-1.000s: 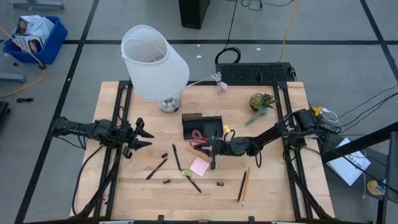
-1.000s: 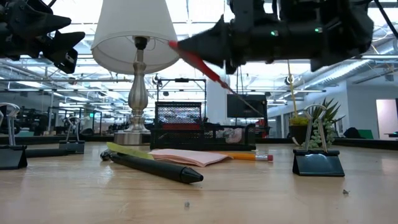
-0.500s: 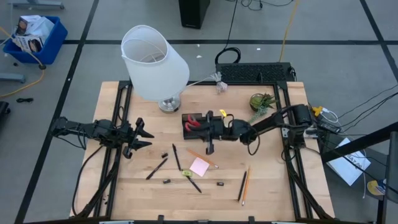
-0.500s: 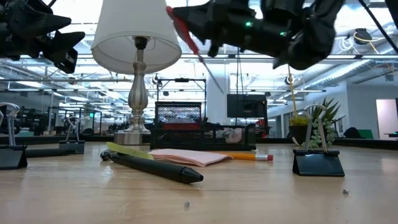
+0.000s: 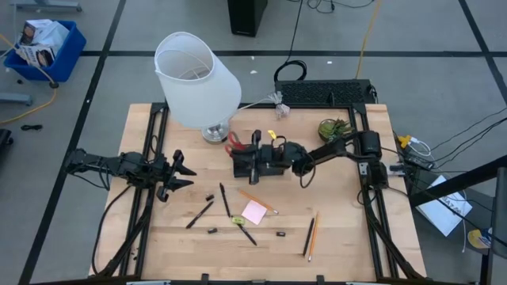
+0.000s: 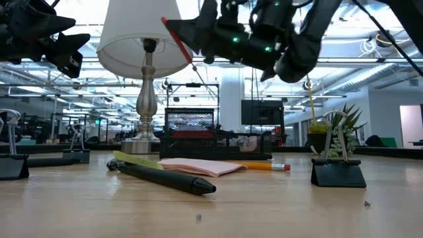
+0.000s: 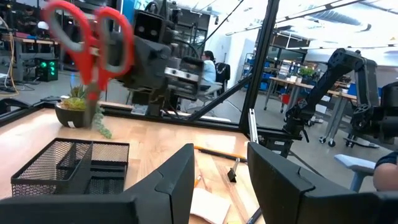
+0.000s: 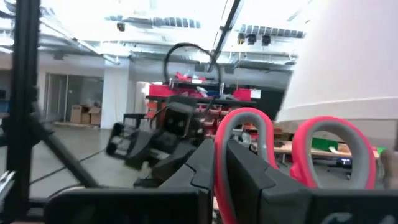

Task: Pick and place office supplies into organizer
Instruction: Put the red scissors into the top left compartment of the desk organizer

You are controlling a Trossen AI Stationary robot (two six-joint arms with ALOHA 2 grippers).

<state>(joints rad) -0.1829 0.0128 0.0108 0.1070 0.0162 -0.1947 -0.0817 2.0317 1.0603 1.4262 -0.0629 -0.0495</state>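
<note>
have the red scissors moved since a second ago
Yes. In the high view the right gripper has carried the scissors from beside the pink pad across the organizer toward the lamp.

scissors (image 5: 235,142) above organizer (image 5: 261,165), lamp (image 5: 198,79) behind-left, sticky-note pad (image 5: 254,211) in front

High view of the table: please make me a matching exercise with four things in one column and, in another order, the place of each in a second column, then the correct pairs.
Things
1. scissors
2. pink sticky-note pad
3. potted plant
4. left gripper

Places
A. far right part of the table, behind the right arm
B. flat on the wood, in front of the organizer
C. over the table's left edge, holding nothing
D. in the right gripper, above the organizer

Pairs: 1-D, 2-B, 3-A, 4-C
</note>
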